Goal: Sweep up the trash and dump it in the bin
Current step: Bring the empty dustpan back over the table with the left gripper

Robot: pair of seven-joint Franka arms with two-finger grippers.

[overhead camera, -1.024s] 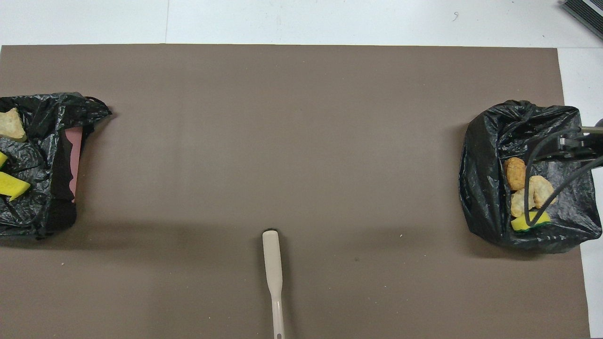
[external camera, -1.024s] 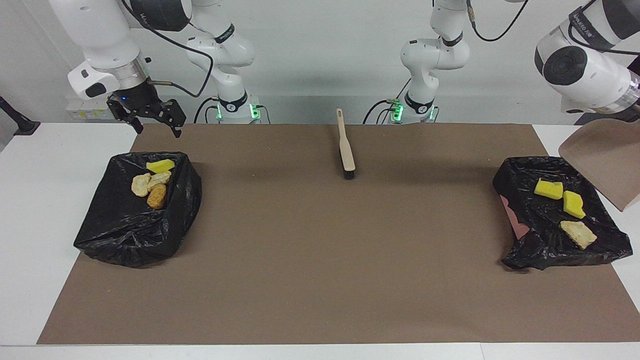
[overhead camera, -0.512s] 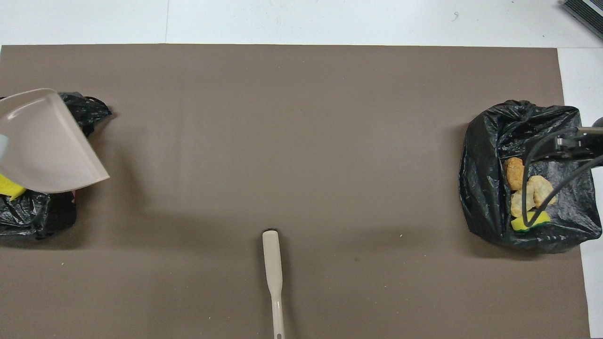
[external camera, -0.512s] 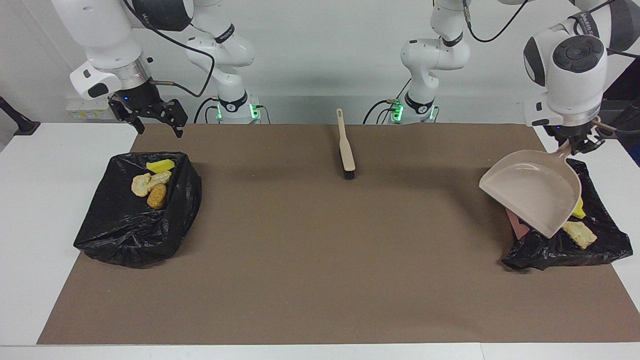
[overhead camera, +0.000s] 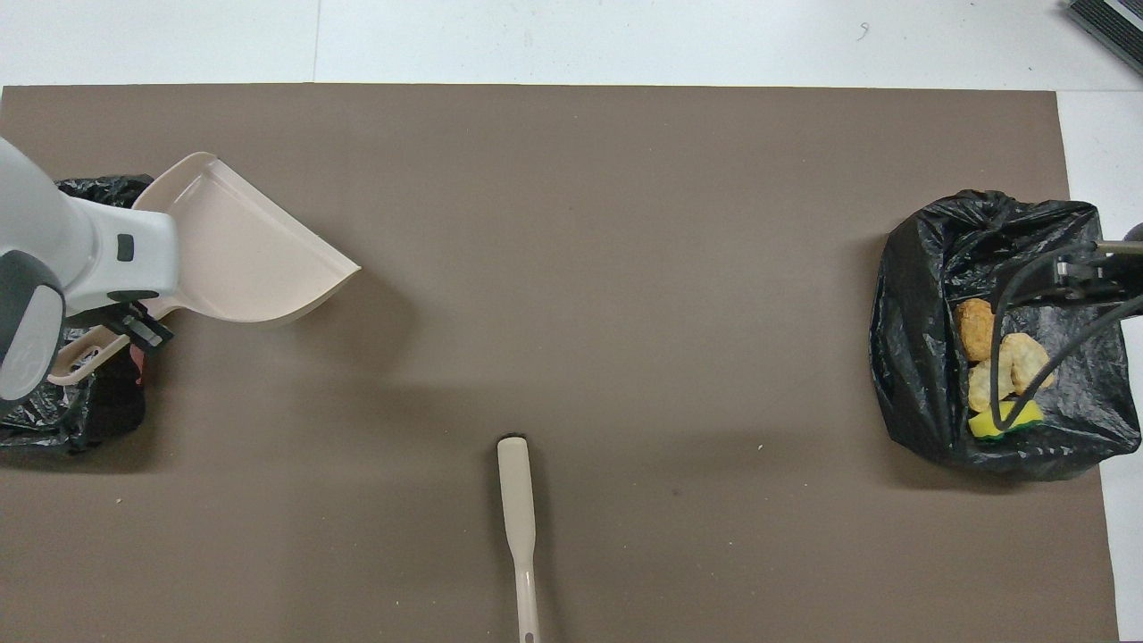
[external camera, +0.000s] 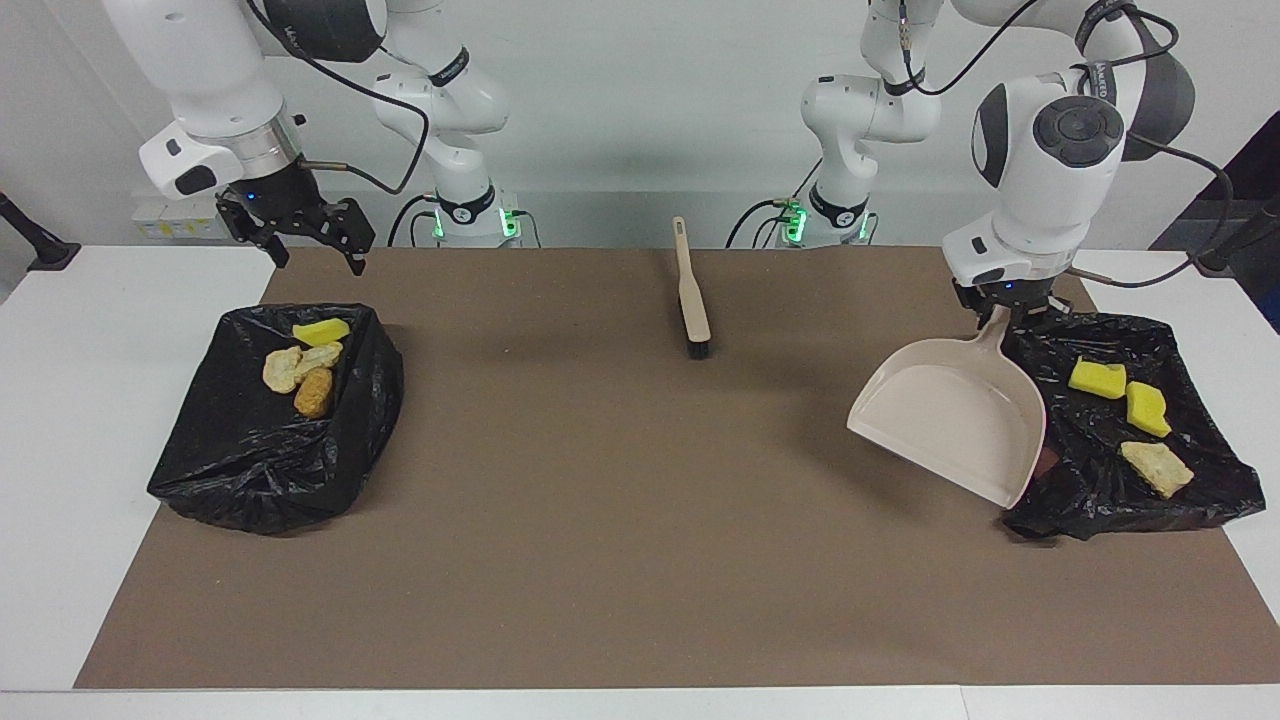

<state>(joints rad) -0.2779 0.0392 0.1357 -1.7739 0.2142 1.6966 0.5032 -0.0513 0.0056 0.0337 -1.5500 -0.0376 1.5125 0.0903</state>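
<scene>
The left gripper (external camera: 1005, 312) pinches the dustpan (external camera: 950, 420) handle, holding it tilted beside a bin (external camera: 1130, 440) holding trash (external camera: 1097, 378). The right gripper (external camera: 312, 252) hangs with fingers spread over the table's (external camera: 60, 400) corner by the other bin (external camera: 270, 450).

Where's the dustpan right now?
The dustpan hangs tilted in the left gripper, held by its handle over the mat beside the black-bagged bin at the left arm's end.

Legible text is confined to the white, black-jointed robot arms in the facing view. A short white brand marking runs along the dark joint band of the arm carrying the left gripper (external camera: 1097, 72), and a similar marking sits on the dark band of the other arm (external camera: 293, 38). Neither marking can be read letter for letter. No other labels, numbers or signs can be read.
</scene>
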